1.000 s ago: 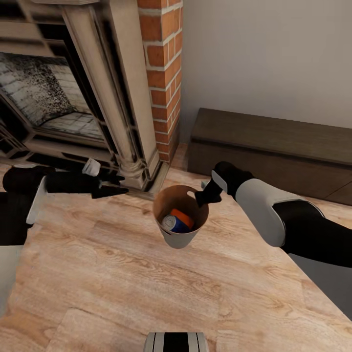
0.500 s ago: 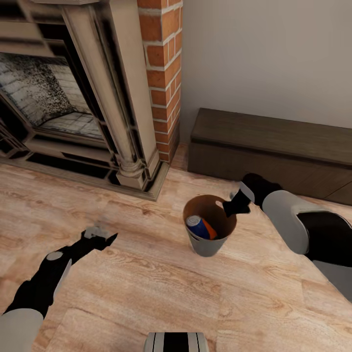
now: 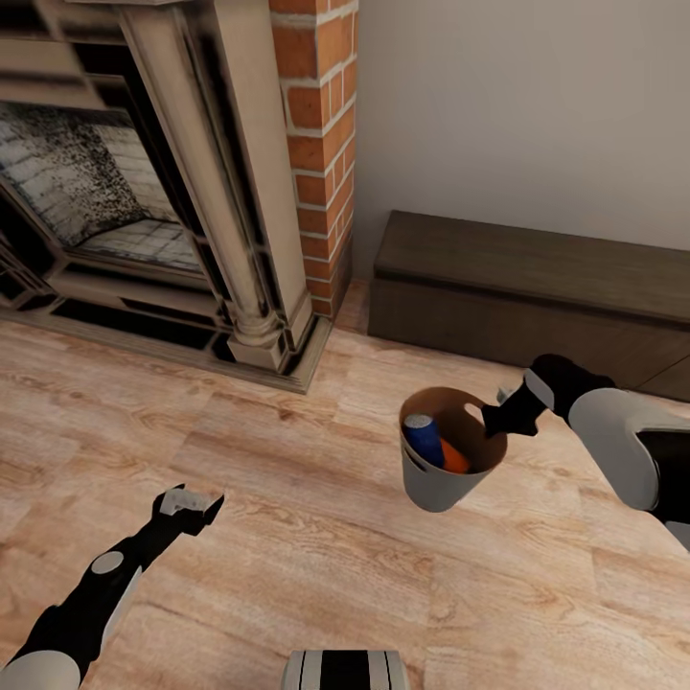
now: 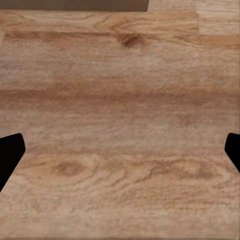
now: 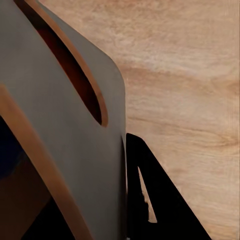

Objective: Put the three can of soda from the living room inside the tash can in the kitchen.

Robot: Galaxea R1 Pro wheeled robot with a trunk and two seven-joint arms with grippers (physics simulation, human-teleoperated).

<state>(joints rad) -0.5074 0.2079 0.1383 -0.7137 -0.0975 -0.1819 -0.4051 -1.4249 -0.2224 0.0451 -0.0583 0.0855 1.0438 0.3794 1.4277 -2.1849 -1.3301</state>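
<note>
Tash can (image 3: 436, 487), tapered grey, copper-lined

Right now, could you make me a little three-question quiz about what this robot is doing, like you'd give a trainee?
1. True or false: the right gripper is shut on the rim of the trash can.
2. Which can colours show inside it? A) blue and orange B) green and red C) only silver
3. Fill in: the left gripper is open above the wood ____.

Key: 1 true. 2 A: a blue can and an orange can show; a third cannot be made out. 3 floor.
</note>
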